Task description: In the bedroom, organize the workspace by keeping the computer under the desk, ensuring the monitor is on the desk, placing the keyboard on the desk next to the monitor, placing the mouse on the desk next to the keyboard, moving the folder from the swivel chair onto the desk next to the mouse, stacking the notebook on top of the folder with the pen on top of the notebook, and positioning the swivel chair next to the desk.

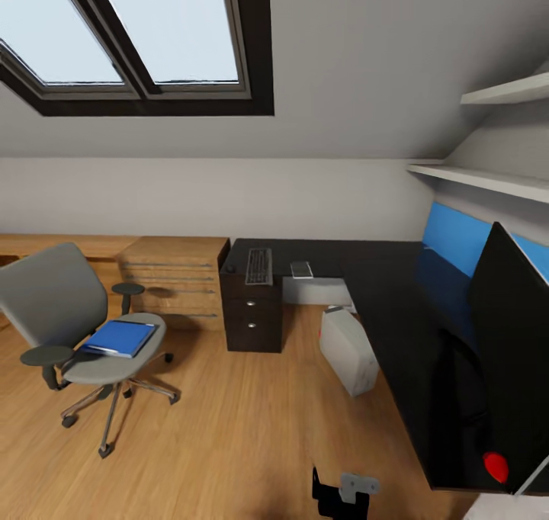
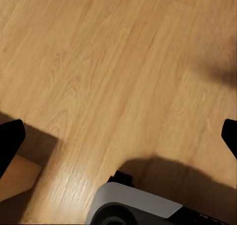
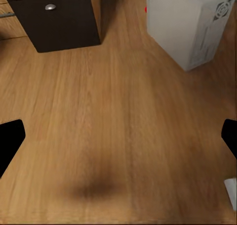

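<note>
The grey swivel chair stands on the floor at the left, apart from the desk, with the blue folder flat on its seat. The black L-shaped desk carries the keyboard and a small flat grey book, seemingly the notebook, beside it. The black monitor stands on the desk's right wing. The silver computer rests on the floor at the desk's inner edge. Both the left gripper and the right gripper hang open and empty over bare floor. The red mouse lies near the monitor; the pen is too small to make out.
A light wooden chest of drawers stands between chair and desk. The desk's drawer unit and the computer lie ahead of the right gripper. My own base lies below the left gripper. Wall shelves hang over the desk.
</note>
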{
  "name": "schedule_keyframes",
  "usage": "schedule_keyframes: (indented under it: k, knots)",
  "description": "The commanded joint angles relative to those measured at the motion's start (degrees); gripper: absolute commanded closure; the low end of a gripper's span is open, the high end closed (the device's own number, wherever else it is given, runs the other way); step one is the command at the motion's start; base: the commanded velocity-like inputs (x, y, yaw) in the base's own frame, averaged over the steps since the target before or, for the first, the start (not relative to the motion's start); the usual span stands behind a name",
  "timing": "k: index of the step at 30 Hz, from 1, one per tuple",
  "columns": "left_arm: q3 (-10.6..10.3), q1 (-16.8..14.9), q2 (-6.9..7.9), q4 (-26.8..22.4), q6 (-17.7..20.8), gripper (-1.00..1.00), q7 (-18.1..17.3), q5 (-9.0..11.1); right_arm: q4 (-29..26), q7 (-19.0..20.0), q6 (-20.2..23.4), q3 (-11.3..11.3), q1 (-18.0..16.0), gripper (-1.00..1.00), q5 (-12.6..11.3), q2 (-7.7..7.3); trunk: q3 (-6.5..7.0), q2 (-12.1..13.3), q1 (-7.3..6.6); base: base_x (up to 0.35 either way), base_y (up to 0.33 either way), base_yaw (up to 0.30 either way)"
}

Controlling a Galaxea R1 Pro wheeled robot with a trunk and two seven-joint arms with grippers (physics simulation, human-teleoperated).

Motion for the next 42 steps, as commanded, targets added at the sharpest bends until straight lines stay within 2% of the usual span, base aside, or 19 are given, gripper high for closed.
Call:
schedule_keyframes:
  k: [1,26,42]
  knots:
    - [-0.42,-0.02,0.11,-0.11,-0.34,-1.00,0.38,0.61,0.14,-0.31,-0.20,0.48,-0.07,-1.00,-0.23,0.03,0.12,0.36,-0.25,-0.329,-0.089,0.000]
    - [-0.38,-0.02,0.15,-0.12,-0.53,-1.00,0.34,0.62,0.06,-0.27,-0.13,0.42,-0.07,-1.00,-0.10,0.03,4.61,10.39,-5.74,-0.339,-0.019,0.000]
    - [-0.40,-0.02,0.07,-0.14,-0.47,-1.00,0.42,0.58,0.06,-0.36,-0.62,0.42,-0.07,-1.00,-0.17,0.03,7.48,16.80,-9.26,-0.311,-0.183,0.000]
